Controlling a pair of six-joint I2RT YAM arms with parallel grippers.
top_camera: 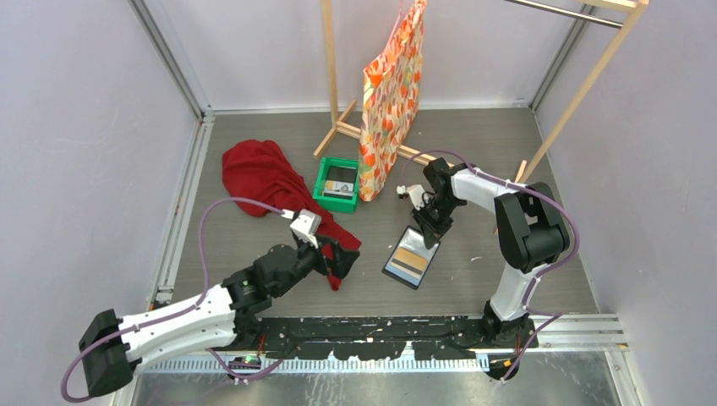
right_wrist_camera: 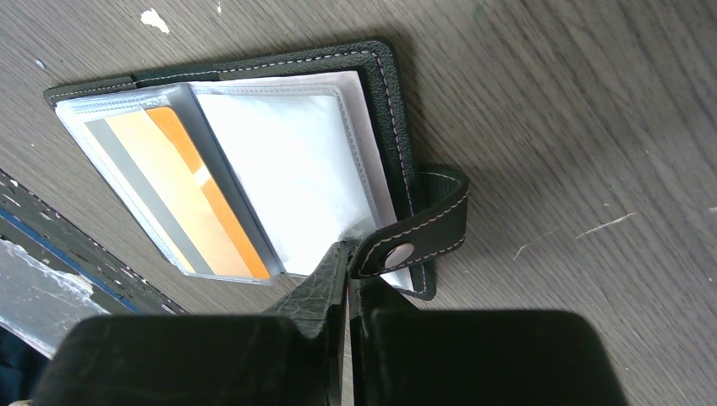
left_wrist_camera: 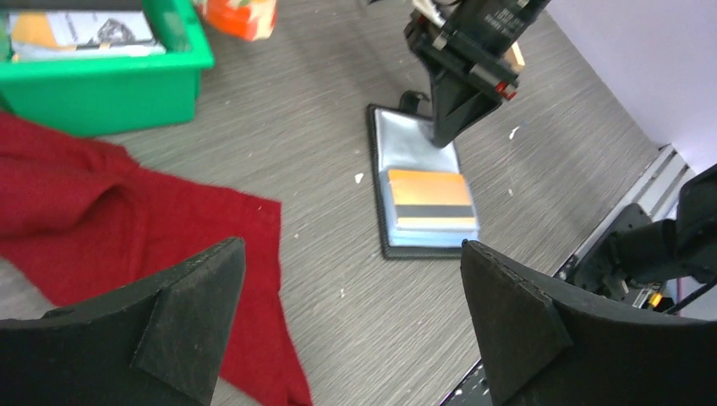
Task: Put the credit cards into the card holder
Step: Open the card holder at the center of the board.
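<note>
The card holder point(top_camera: 412, 259) point(left_wrist_camera: 423, 182) point(right_wrist_camera: 296, 169) lies open on the table, its snap tab point(right_wrist_camera: 414, 241) at the far end. An orange-yellow credit card point(top_camera: 413, 256) point(left_wrist_camera: 429, 199) point(right_wrist_camera: 182, 194) with a grey stripe sits in the holder's near clear sleeve. My right gripper point(top_camera: 421, 224) point(left_wrist_camera: 444, 135) point(right_wrist_camera: 348, 254) is shut, its tips down on the far sleeve's edge beside the tab. To the holder's left, my left gripper point(top_camera: 336, 254) point(left_wrist_camera: 351, 254) hangs open and empty over the table. More credit cards point(top_camera: 340, 188) point(left_wrist_camera: 80, 34) lie in the green tray.
The green tray point(top_camera: 324, 182) point(left_wrist_camera: 101, 85) stands behind the left gripper. A red cloth point(top_camera: 258, 173) point(left_wrist_camera: 84, 211) spreads from the tray toward that gripper. A patterned orange bag point(top_camera: 389, 93) hangs on a wooden rack point(top_camera: 334, 85) at the back. A black rail point(top_camera: 380, 334) runs along the near edge.
</note>
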